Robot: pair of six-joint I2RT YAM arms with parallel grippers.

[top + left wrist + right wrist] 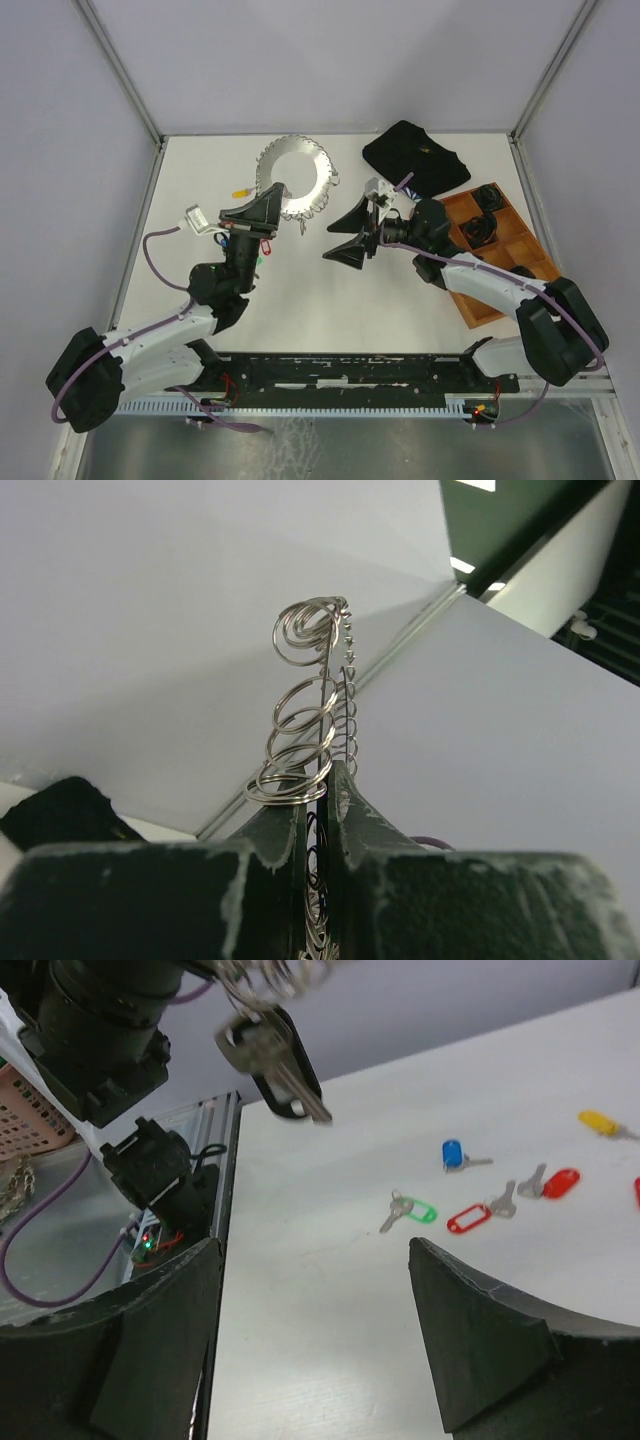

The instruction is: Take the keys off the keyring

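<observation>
Six loose keys [452,1153], blue, green, yellow and three red, lie on the table [330,1360] beyond my empty, wide-spread right claw [315,1250], while my left claw [318,790] pinches the upright keyring [322,710], one black-headed key [272,1055] dangling.

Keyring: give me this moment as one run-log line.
left gripper: shut on keyring, lifted | right gripper: open, empty | black key: hanging from keyring | blue key, green key, yellow key: loose on table
</observation>
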